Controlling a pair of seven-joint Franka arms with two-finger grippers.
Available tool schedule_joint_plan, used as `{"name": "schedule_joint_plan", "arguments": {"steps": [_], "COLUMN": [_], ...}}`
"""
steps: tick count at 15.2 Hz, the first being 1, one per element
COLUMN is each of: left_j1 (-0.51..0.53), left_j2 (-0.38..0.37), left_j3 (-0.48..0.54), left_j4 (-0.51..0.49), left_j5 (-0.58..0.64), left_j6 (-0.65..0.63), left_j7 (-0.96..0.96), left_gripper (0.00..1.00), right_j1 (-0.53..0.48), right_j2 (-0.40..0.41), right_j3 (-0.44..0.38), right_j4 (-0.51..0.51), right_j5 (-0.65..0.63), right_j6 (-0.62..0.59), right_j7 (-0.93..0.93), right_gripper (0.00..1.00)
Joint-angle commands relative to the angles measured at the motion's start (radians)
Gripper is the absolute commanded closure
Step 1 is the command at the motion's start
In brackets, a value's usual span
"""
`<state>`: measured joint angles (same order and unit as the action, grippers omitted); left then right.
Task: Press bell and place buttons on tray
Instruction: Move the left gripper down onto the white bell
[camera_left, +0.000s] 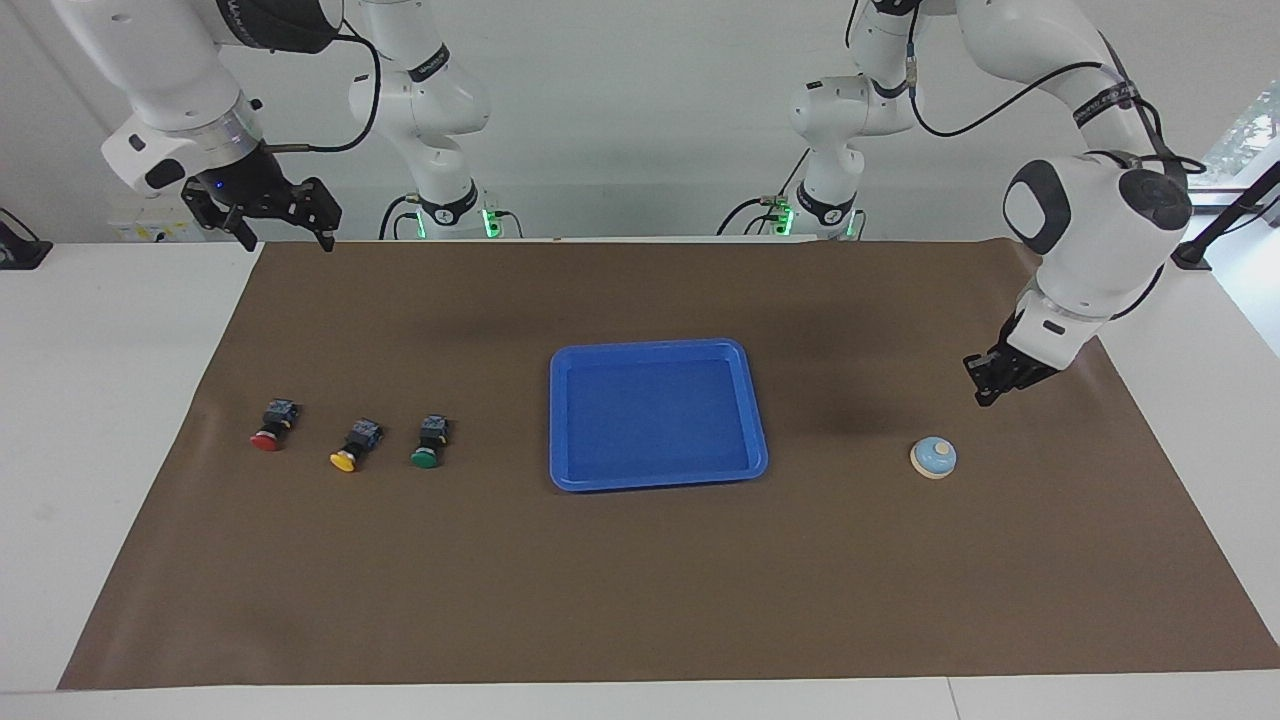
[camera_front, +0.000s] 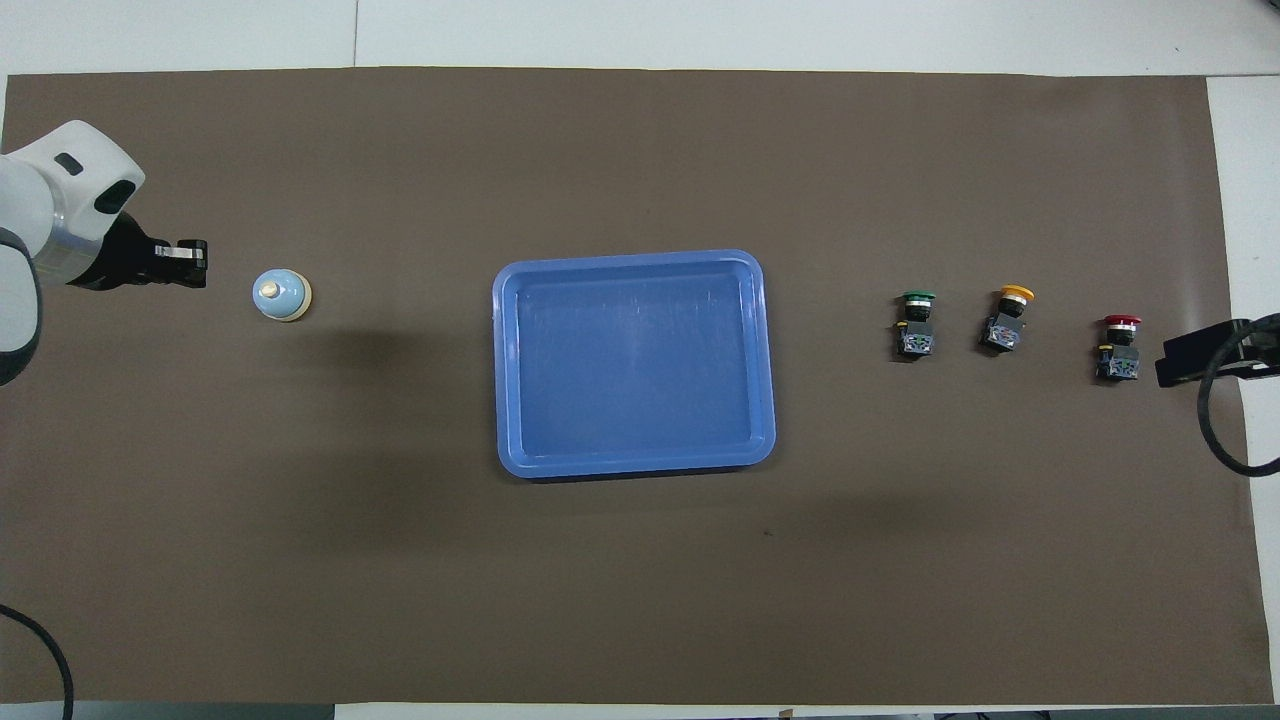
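The light-blue bell (camera_left: 933, 457) stands on the brown mat toward the left arm's end; it also shows in the overhead view (camera_front: 281, 295). My left gripper (camera_left: 986, 388) hangs well above the table near the bell, shut and empty, not touching it (camera_front: 192, 263). The red (camera_left: 270, 427), yellow (camera_left: 352, 446) and green (camera_left: 430, 444) buttons lie in a row toward the right arm's end. The blue tray (camera_left: 650, 347) sits empty in the middle. My right gripper (camera_left: 285, 240) is open and empty, raised high near the middle of the mat's edge at the right arm's end.
The brown mat (camera_left: 640, 600) covers most of the white table (camera_left: 100, 400). Both arm bases stand at the robots' end. A black cable (camera_front: 1225, 430) hangs over the mat's edge at the right arm's end.
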<state>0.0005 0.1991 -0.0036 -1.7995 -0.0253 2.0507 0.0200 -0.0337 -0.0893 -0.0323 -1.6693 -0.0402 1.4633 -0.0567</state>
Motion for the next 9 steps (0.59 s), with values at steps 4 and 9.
{"name": "schedule_joint_plan", "arguments": {"steps": [4,9], "left_j1": [-0.017,-0.036], "left_j2": [0.075,0.077], "left_j3": [0.010,0.010], "left_j4": [0.012,-0.067], "left_j5": [-0.008,-0.008], "left_j6": [0.094,0.184], "left_j7": [-0.018,-0.049], "left_gripper": [1.00,1.00], "right_j1": [-0.011,-0.011], "right_j2": [0.002,0.002], "right_j3": [0.008,0.008], "right_j4": [0.006,0.006], "right_j5": [-0.007,-0.007], "right_j6": [-0.006,-0.006], "right_j7": [-0.026,-0.026], "right_gripper": [0.00,0.00]}}
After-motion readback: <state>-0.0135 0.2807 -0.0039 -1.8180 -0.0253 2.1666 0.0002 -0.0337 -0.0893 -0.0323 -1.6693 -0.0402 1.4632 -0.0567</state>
